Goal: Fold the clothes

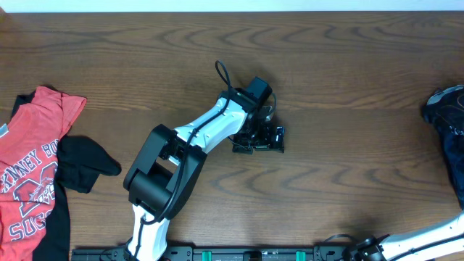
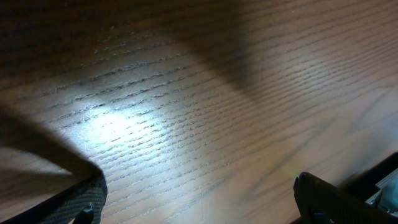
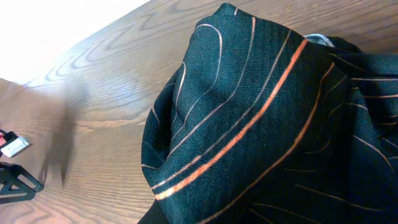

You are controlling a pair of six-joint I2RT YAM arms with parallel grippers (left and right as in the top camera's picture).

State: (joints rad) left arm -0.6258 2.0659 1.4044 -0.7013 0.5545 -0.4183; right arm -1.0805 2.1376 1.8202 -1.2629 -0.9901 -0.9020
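The black jersey with orange-red lines (image 1: pixel 446 119) hangs from my right gripper at the table's right edge and fills much of the right wrist view (image 3: pixel 261 112), close to the camera. It covers the right gripper's fingers, so they do not show. A red white-lettered T-shirt (image 1: pixel 32 167) lies at the left edge, with a dark piece (image 1: pixel 83 163) next to and under it. My left gripper (image 1: pixel 259 139) is over the middle of the table, far from all the clothes. Its fingers (image 2: pixel 199 199) are wide apart with only bare wood between them.
The brown wooden table (image 1: pixel 348 87) runs between the two garments. The right arm's white link (image 1: pixel 420 235) comes in at the bottom right. A black rail (image 1: pixel 239 254) runs along the front edge. A small black bracket (image 3: pixel 12 183) shows at the right wrist view's left edge.
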